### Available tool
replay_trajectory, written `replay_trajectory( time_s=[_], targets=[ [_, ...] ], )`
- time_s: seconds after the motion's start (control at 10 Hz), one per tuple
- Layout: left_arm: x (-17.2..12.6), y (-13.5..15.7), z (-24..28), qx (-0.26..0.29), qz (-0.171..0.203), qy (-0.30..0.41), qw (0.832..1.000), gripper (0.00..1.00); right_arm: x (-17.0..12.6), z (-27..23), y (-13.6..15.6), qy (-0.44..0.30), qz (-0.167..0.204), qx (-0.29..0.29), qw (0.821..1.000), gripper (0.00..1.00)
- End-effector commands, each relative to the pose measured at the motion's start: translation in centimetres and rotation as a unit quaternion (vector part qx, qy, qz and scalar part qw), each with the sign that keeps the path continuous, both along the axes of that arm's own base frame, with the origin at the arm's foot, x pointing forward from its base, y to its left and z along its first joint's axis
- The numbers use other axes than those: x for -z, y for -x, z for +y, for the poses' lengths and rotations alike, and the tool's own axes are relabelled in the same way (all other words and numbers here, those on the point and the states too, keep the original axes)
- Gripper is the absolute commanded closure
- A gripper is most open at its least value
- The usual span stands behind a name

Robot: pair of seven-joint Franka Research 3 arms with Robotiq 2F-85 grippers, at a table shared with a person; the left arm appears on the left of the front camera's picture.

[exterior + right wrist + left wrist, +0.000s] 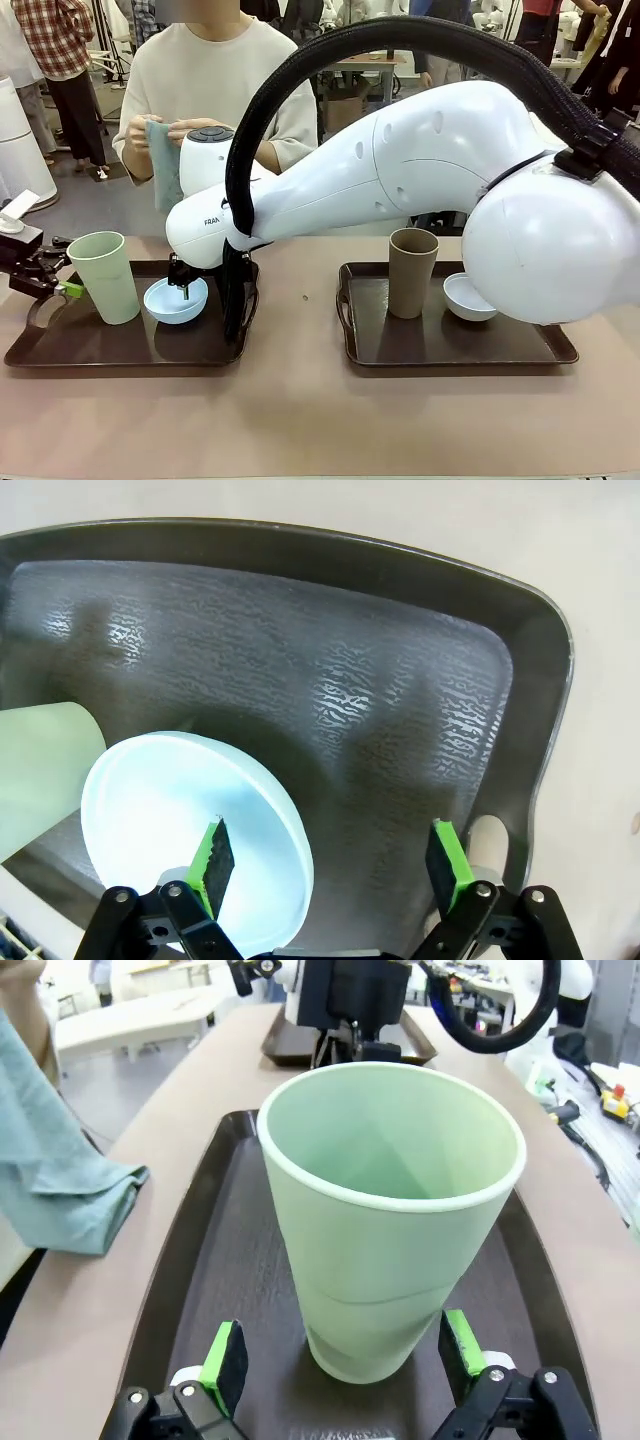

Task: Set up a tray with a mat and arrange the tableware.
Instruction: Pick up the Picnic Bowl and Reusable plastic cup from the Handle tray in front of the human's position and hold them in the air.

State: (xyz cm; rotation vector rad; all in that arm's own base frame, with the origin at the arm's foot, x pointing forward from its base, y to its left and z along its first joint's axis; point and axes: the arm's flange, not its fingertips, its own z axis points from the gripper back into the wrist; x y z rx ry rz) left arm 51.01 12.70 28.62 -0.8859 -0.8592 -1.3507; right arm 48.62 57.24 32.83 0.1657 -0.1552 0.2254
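A tan worktop (300, 420) was seen spanning the scene, and the white right arm (400, 170) was stretched across it from the right towards the left. At the far side a person (225, 80) was seated, with a blue-green cloth (163, 165) held up in both hands. Two dark brown trays were laid side by side on the worktop, well apart: the left tray (60, 345) and the right tray (510, 345). On the left tray the pale green tumbler (104, 276) was stood upright, with the light blue bowl (176, 300) just to its right. On the right tray the brown tumbler (412, 272) was stood upright, with the white bowl (468, 298) just to its right. The left pincer (345, 1355) was spread wide just short of the pale green tumbler, with nothing gripped. The right pincer (330, 855) was likewise spread wide, one finger set over the inside of the light blue bowl and the other over bare tray, with nothing gripped.
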Motion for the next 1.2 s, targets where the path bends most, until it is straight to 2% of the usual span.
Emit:
replay_trajectory(
  time_s=[0.0,1.1],
  targets=[
    [0.2,0.5,-0.2,0.023,-0.011,-0.004,1.000,0.00,0.2,0.4,-0.2,-0.014,0.002,0.013,1.000,0.00],
    [0.3,1.2,-4.9,0.058,-0.013,0.015,0.998,0.00,0.7,1.5,-0.6,-0.026,0.000,0.018,1.000,0.00]
  ],
)
